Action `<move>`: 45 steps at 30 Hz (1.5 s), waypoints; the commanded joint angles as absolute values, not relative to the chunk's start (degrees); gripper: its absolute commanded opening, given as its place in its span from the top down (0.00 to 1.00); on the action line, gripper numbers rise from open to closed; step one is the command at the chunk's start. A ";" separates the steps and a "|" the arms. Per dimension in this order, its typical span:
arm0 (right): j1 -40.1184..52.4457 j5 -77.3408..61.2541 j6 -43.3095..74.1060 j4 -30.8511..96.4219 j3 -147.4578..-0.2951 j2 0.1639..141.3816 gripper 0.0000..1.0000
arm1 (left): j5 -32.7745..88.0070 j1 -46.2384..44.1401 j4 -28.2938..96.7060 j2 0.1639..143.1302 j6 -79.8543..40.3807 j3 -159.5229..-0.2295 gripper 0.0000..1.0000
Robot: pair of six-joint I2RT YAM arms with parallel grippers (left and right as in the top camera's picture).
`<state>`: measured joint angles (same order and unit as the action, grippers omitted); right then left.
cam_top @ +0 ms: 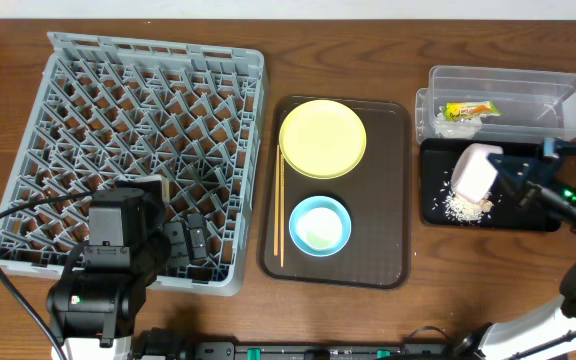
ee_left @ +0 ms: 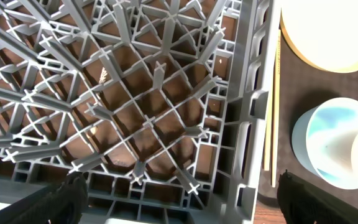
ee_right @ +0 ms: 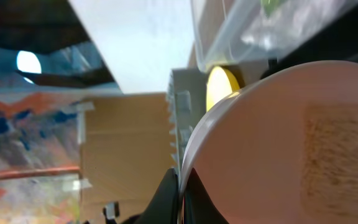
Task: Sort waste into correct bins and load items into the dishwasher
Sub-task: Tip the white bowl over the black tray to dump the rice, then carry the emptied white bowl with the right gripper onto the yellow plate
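Right gripper [cam_top: 502,172] is clamped tight on the rim of the white bowl [cam_top: 475,170], fingers pinching the thin edge in the right wrist view. The bowl is tipped mouth-down over the black tray [cam_top: 528,212] at 3 o'clock on the table. Rice grains [cam_top: 460,207] lie piled on the tray just under the bowl lip. Clear tub [cam_top: 508,78] sits touching the tray's 12 o'clock side, with the snack wrapper [cam_top: 466,110] inside.

Left gripper [cam_top: 186,240] is spread wide and holds nothing. It hangs over the dish rack [cam_top: 148,130] at the rack's 5 o'clock corner.

Brown serving tray [cam_top: 393,200] is at centre. On it the yellow plate [cam_top: 322,137] is at 12 o'clock, the blue bowl [cam_top: 319,225] at 6 and the chopsticks [cam_top: 280,210] along the 9 o'clock edge.

Step in hand looks like dumping rice, with nothing racked yet.

Risks:
- The rim pinch is narrow, so the tilted bowl could swivel or slip and drop on the tray.
- The bowl hangs near the tray's 9 o'clock edge, so grains could bounce onto the table.
- Grains may stick inside the bowl and end up in the rack.
- Carrying the bowl toward 9 o'clock passes over the plate and blue bowl, so a low path could clip them
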<state>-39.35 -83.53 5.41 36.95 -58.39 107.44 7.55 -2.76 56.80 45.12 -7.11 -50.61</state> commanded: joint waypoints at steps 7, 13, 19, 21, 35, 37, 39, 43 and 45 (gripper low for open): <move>-49.82 -89.34 4.21 36.60 -58.22 107.92 0.99 | 8.16 -2.98 56.97 45.01 -7.20 -51.77 0.02; -52.40 -89.36 5.21 36.73 -58.22 107.92 0.99 | 8.14 -2.98 56.97 45.01 -7.20 -51.77 0.02; -48.45 -89.41 5.76 37.32 -58.22 107.92 0.99 | 8.14 -2.98 56.97 45.01 -7.20 -51.77 0.02; -46.39 -89.41 5.76 37.60 -58.22 107.92 0.99 | 8.14 -2.98 56.97 45.01 -7.20 -51.77 0.02; -31.03 -87.07 3.55 37.47 -58.30 97.08 0.99 | 8.14 -2.98 56.97 45.01 -7.20 -51.77 0.02; -27.75 -83.29 3.60 36.47 -58.37 92.68 0.99 | 8.14 -2.98 56.97 45.01 -7.20 -51.77 0.02; -24.08 -77.45 3.64 35.62 -58.39 88.71 0.99 | 8.14 -2.98 56.97 45.01 -7.20 -51.77 0.02; -12.23 -56.12 3.77 32.34 -58.39 81.56 0.99 | 8.14 -2.98 56.95 45.01 -7.20 -51.77 0.02; -7.11 -48.56 3.18 29.80 -58.39 80.55 0.99 | 8.14 -2.98 56.97 45.01 -7.20 -51.77 0.02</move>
